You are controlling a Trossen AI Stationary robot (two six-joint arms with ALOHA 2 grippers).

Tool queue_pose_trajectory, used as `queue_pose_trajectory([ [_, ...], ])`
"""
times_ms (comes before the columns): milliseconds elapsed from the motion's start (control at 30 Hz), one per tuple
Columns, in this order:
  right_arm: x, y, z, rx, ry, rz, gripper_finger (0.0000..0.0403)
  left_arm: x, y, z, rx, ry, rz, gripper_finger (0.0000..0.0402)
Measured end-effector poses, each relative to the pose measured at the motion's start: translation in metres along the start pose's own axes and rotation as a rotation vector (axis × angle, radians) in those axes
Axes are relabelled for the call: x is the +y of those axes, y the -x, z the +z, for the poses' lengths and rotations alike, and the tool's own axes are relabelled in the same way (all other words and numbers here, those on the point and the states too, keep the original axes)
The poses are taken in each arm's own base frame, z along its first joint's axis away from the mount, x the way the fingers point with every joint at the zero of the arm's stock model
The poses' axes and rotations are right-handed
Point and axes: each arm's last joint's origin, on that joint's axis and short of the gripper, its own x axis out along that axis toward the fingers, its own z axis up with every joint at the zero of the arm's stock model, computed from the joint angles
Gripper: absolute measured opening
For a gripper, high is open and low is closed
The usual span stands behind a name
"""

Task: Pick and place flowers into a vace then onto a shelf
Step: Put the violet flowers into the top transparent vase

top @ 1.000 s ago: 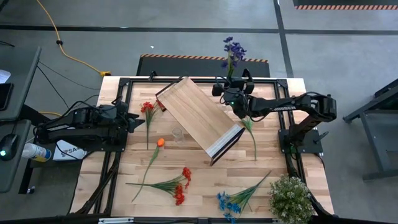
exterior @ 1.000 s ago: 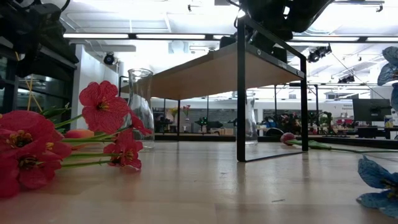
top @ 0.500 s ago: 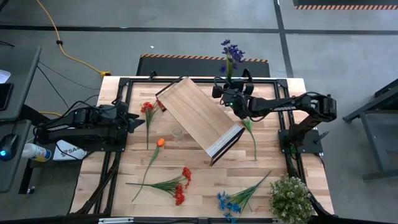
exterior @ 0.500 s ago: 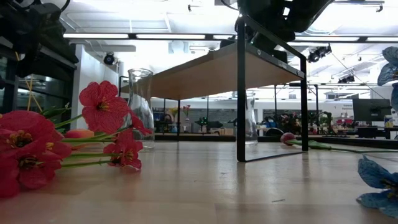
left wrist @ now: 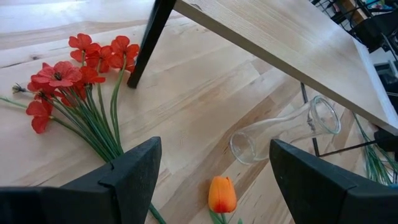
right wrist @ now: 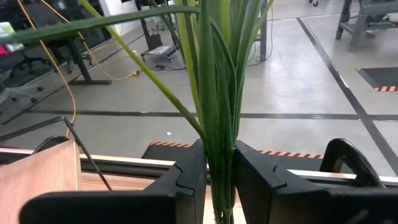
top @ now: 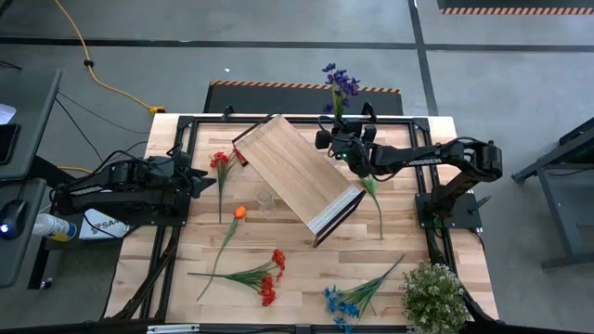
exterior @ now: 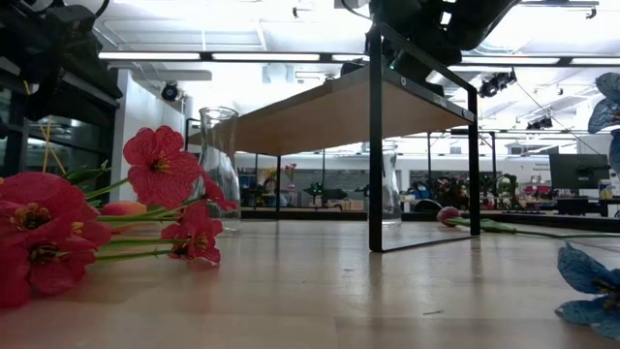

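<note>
Purple flowers [top: 340, 82] upright in right gripper [top: 340, 141] — blooms skyward

Grey concrete floor [top: 278, 56], yellow cable [top: 93, 70]

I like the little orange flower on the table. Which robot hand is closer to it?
The left. The left gripper waits open well above the table, on the orange flower's side of the shelf; the right gripper is beyond the shelf, clamping purple flowers.
</note>
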Motion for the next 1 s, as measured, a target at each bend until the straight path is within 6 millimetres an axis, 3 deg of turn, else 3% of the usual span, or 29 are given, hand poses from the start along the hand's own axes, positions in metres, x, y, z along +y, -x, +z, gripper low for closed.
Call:
queue_pose_trajectory([
  [1000, 0.0006, 0.0019, -0.0045, 0.056, 0.018, 0.045, 0.0067, 0.0001, 0.0, 0.0001, -0.002, 0.0, 0.002, 0.0333],
])
